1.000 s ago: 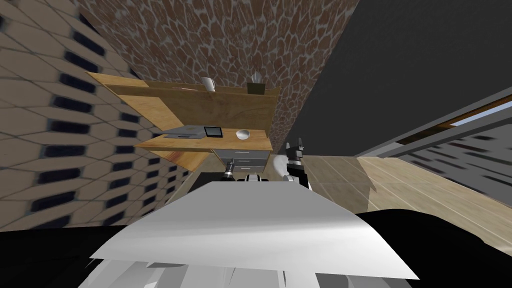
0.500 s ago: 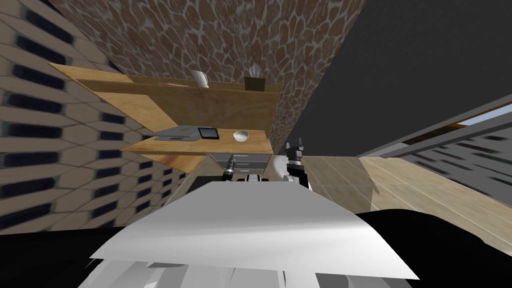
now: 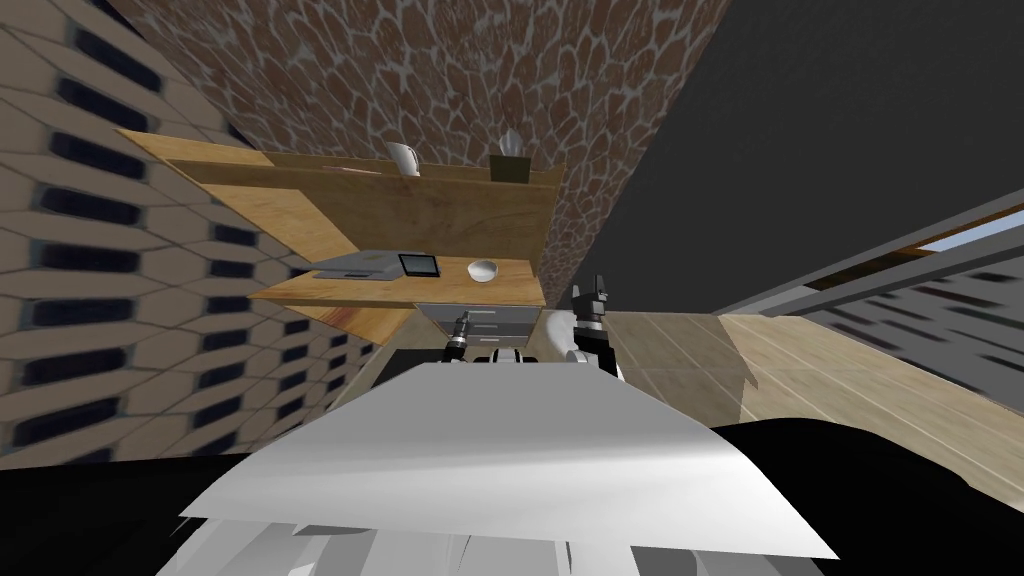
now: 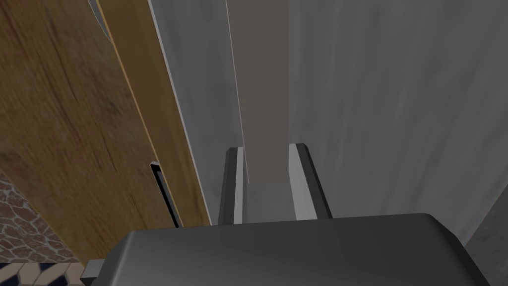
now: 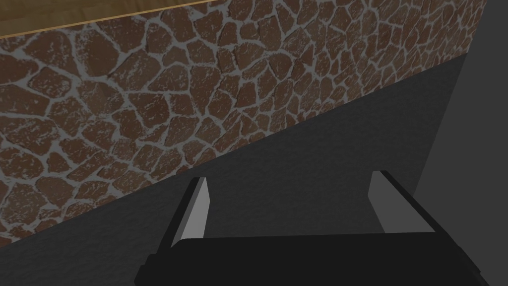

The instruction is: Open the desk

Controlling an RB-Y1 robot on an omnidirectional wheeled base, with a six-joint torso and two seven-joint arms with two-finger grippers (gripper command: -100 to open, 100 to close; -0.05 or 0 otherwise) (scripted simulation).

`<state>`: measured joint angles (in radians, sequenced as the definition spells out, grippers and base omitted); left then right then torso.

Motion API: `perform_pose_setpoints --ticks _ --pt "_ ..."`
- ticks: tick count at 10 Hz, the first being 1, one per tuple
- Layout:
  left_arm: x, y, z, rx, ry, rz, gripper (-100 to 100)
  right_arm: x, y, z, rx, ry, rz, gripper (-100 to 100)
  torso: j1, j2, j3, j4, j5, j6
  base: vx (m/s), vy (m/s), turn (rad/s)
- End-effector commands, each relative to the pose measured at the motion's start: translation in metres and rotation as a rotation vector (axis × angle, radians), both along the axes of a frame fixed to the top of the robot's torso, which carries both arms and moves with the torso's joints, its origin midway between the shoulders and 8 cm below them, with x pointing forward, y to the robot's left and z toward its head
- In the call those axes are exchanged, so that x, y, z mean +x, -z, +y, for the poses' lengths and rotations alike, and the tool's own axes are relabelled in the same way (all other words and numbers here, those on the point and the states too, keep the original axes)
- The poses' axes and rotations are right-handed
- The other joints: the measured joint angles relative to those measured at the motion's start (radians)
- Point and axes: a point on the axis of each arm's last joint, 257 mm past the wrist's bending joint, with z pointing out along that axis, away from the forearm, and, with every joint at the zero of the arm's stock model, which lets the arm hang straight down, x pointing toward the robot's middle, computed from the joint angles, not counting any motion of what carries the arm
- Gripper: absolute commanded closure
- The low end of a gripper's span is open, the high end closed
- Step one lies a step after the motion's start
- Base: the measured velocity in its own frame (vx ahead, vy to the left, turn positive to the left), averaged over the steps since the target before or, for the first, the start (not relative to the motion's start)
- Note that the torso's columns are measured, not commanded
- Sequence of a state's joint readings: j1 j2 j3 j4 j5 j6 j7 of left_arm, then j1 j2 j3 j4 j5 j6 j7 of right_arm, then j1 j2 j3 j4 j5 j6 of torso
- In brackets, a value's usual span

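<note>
The wooden desk (image 3: 330,290) stands against the stone wall, with a grey drawer unit (image 3: 505,318) under its right end. My left gripper (image 3: 461,326) is up against those drawers. In the left wrist view its fingers (image 4: 236,183) stand close together, shut on a brownish-grey handle bar (image 4: 260,89) that runs between them. A grey drawer front (image 4: 387,99) lies on either side of the bar, and the desk's wood (image 4: 74,124) is beside it. My right gripper (image 3: 591,292) is raised to the right of the desk, open (image 5: 290,181) and holding nothing.
On the desktop lie a grey laptop (image 3: 352,266), a dark tablet (image 3: 418,264) and a white bowl (image 3: 483,269). A white cup (image 3: 403,157) and a dark box (image 3: 510,168) stand on the hutch top. Wooden floor (image 3: 800,370) spreads to the right.
My head view has swung a little, so the desk now sits slightly further left. The left gripper stays at the drawers and the right arm has not moved.
</note>
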<state>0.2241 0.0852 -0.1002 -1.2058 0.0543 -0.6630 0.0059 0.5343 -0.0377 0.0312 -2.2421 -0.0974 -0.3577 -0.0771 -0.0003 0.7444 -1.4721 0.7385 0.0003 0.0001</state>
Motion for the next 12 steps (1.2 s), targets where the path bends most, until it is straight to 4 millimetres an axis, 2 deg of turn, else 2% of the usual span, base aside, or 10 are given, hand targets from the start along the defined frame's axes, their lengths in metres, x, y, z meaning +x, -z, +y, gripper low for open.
perform_pose_setpoints --ticks 1,3,6,7,8,9,10,12 --pt "-0.003 0.000 -0.001 0.002 0.005 0.007 100 0.000 0.000 0.000 0.000 0.000 0.000 0 0.001 -0.001 -0.001 0.001 0.000 0.000 -0.177 -0.001 0.019" --pt "-0.004 0.001 -0.001 0.001 0.006 0.011 100 0.000 0.000 0.000 0.000 0.000 0.000 0 -0.001 -0.005 -0.003 0.001 -0.002 -0.001 -0.140 -0.012 0.017" --pt "0.019 0.008 -0.019 0.000 0.035 0.017 100 0.000 0.000 0.000 0.000 0.000 0.000 0 0.001 -0.006 -0.004 -0.001 -0.001 -0.001 -0.112 0.007 0.129" --pt "0.031 0.005 -0.029 -0.001 0.050 0.006 100 0.000 0.000 0.000 0.000 0.000 0.000 0 0.002 -0.007 -0.004 -0.002 0.000 -0.001 -0.094 0.017 0.150" --pt "0.031 0.010 -0.029 0.000 0.051 0.016 100 0.000 0.000 0.000 0.000 0.000 0.000 0 0.002 -0.008 -0.005 -0.001 0.000 -0.001 -0.077 0.017 0.045" --pt "0.043 0.006 -0.040 -0.001 0.068 0.005 100 0.000 0.000 0.000 0.000 0.000 0.000 0 0.002 -0.009 -0.005 -0.002 0.000 -0.001 -0.104 0.035 0.134" --pt "0.043 0.010 -0.040 -0.001 0.069 0.015 100 0.000 0.000 0.000 0.000 0.000 0.000 0 0.003 -0.008 -0.005 -0.002 0.000 -0.002 -0.085 0.018 0.043" --pt "0.064 0.006 -0.062 -0.003 0.103 0.004 100 0.000 0.000 0.000 0.000 0.000 0.000 0 0.003 -0.008 -0.005 -0.002 0.000 -0.001 -0.125 0.031 0.156"
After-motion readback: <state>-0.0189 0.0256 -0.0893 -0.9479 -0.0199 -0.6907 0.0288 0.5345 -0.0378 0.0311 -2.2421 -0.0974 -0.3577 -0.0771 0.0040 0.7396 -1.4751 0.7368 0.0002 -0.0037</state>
